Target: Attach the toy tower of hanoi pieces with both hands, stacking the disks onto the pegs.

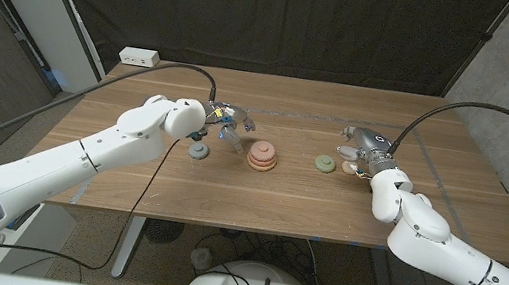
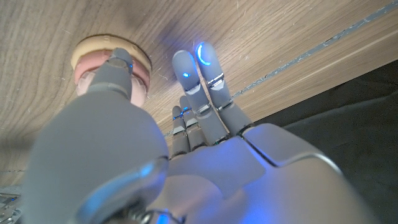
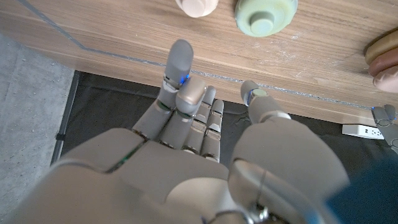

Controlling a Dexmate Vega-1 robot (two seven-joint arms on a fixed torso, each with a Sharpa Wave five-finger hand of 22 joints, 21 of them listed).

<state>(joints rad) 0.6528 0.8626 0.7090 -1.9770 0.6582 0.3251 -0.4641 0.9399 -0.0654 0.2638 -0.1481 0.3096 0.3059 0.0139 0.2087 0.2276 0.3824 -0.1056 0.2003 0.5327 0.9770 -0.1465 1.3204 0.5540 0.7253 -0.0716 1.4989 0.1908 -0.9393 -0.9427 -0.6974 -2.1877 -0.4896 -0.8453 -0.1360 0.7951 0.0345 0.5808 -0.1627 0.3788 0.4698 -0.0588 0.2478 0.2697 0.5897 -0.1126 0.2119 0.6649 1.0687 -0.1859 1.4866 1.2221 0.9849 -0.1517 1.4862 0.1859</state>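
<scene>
Worktop (image 1: 276,201) carries stacked disks (image 1: 262,156) centre, green disk (image 1: 325,162) and grey disk (image 1: 198,150) loose. Left hand (image 1: 227,123) released beside stack; right hand (image 1: 359,153) empty, fingers apart. Risk: fingers nudging stack sideways.

No readable text anywhere on this one: no labels, brands, numbers or signs on the wooden table (image 1: 276,201), the toy pieces or either arm.

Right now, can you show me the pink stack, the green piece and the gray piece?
pink stack (image 1: 262,156), head view, top disk.
green piece (image 1: 324,163), head view, its middle.
gray piece (image 1: 198,150), head view, its middle.
</scene>
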